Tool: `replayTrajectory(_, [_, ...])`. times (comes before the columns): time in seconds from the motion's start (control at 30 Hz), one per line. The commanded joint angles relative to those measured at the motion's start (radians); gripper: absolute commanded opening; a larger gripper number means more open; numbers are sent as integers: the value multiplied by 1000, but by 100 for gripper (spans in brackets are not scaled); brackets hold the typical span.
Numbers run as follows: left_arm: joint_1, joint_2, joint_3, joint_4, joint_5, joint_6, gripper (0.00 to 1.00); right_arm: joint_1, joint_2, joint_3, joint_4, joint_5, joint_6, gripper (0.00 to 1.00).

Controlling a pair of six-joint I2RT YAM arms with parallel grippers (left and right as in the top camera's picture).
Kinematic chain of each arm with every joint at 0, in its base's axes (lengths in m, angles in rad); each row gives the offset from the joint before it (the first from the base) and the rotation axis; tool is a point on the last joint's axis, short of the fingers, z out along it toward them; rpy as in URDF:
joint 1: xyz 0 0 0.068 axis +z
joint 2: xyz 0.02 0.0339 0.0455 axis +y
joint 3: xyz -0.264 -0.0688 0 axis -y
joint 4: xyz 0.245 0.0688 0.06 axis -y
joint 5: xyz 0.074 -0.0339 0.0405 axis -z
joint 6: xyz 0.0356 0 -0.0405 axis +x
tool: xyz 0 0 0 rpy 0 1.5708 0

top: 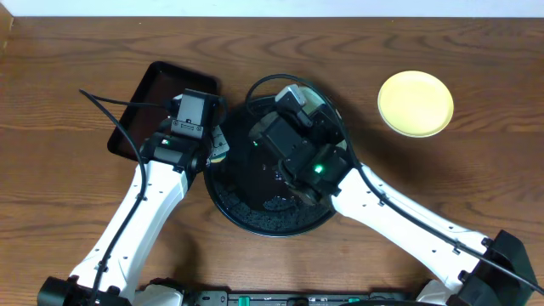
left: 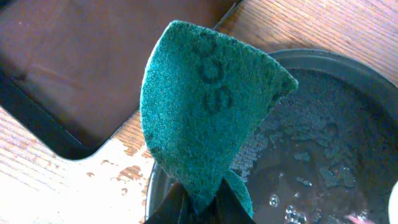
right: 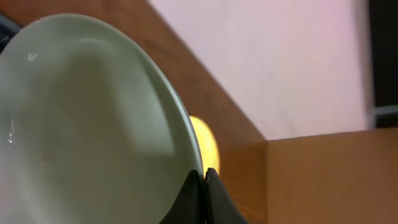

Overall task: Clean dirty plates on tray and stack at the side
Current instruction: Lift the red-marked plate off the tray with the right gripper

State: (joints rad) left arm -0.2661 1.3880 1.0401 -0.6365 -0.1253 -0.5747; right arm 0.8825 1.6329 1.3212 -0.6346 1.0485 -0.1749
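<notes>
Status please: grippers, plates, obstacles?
Left gripper shut on green pad. Right gripper shut on pale plate. Yellow plate aside on table. Nothing seen blocking.

Overhead: soft, even light from above. Tabletop point(top: 76, 93) grain is sharp and shadows are faint. Tray point(top: 255, 223) reads near-black w/ small wet glints, and a green LED point(top: 320, 169) glows bright.

Left wrist: pad point(left: 205, 106) is crisp, fibres visible. The wood at bottom left is very pale, detail nearly lost.

Right wrist: plate point(right: 87, 124) is too close, so soft & blurred. Yellow plate point(right: 205, 140) behind it is a smear. Wall point(right: 280, 56) is washed-out pinkish, and the right tool point(right: 202, 180) shows only as a dark silhouette.
</notes>
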Motion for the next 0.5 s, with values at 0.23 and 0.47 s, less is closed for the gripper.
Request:
replayTrajectory(0.23, [4, 5, -7, -4, 3, 13, 8, 20, -19, 13, 40, 149, -43, 1])
replayTrajectory(0.47, [4, 5, -7, -14, 3, 13, 8, -1, -19, 12, 11, -44, 64, 1])
